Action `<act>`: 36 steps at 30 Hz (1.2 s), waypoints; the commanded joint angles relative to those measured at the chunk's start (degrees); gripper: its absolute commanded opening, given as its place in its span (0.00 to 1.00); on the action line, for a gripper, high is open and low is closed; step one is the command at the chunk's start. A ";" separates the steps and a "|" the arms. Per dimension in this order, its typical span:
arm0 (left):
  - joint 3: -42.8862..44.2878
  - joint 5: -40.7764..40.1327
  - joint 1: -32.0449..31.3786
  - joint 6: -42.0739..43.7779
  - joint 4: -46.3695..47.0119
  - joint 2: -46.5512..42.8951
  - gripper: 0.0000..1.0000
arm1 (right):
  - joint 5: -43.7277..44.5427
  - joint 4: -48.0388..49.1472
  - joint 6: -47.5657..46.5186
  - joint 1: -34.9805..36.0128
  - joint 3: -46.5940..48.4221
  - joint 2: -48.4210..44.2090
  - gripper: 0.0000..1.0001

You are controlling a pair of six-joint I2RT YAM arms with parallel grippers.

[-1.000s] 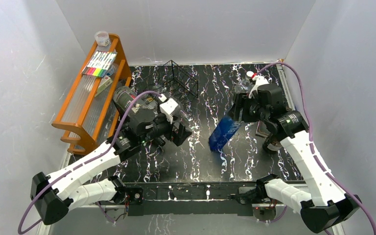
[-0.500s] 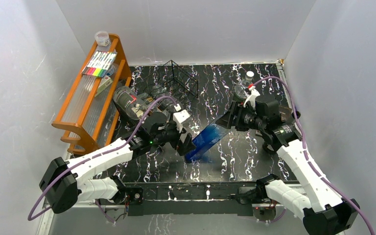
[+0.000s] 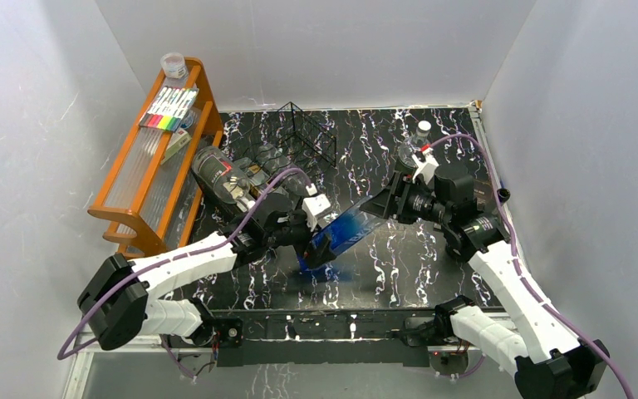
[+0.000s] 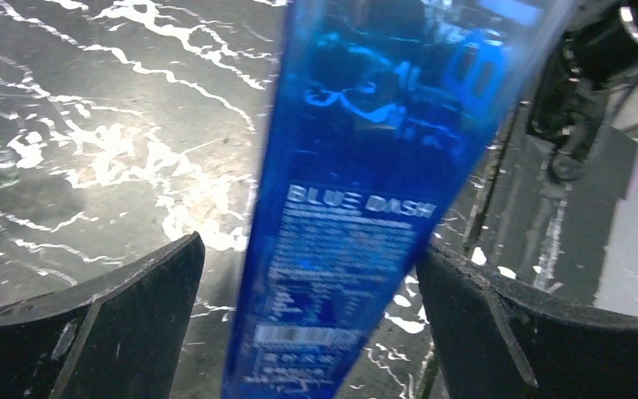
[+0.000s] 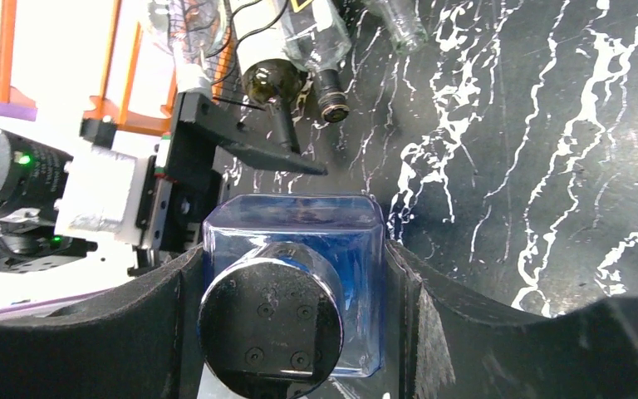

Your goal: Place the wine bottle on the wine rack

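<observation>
Left tool (image 4: pixel 307 249) wide around blue bottle (image 4: pixel 357 166), scant room either edge.

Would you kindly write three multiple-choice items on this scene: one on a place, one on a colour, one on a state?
1. Where is the wine rack? A) back of the table B) in the left tool C) at the near edge
2. What colour is the square bottle in the right tool? A) green B) blue C) red
3. How is the left tool? A) shut on the bottle B) open, bottle between its fingers C) out of view
Answers: 1 A, near the back wall; 2 B, blue in every view; 3 B, fingers wide apart.
</observation>
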 commanded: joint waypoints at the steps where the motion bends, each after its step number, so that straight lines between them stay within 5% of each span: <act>1: 0.53 -7.46 -0.14 4.77 2.11 -0.16 0.98 | -8.98 13.53 6.15 0.07 1.19 -2.75 0.30; 7: -0.19 -4.43 -0.24 9.25 2.86 -0.48 0.92 | -12.75 15.15 6.50 0.03 0.76 -2.59 0.31; 13: -1.75 -2.16 -0.63 11.61 7.55 -2.06 0.71 | -15.32 16.48 7.38 0.07 -0.82 -2.45 0.31; 20: -1.09 2.36 -0.91 15.14 7.48 -0.91 0.81 | -17.32 17.72 8.22 0.09 -1.65 -2.53 0.31; 26: -1.13 0.37 -0.94 18.13 8.11 -0.90 0.42 | -19.13 15.51 6.86 0.09 -1.15 -1.87 0.36; 28: -1.05 -0.07 -0.95 20.47 8.18 -1.59 0.32 | -18.71 11.75 4.52 0.08 0.18 -1.28 0.46; 32: 0.64 -0.23 -1.30 26.45 7.34 -4.77 0.23 | -16.64 0.87 -3.18 0.08 4.24 -0.62 0.81; 36: 4.41 -0.40 -1.85 33.80 5.99 -7.28 0.21 | -14.99 -5.79 -9.45 0.09 8.00 -1.26 0.91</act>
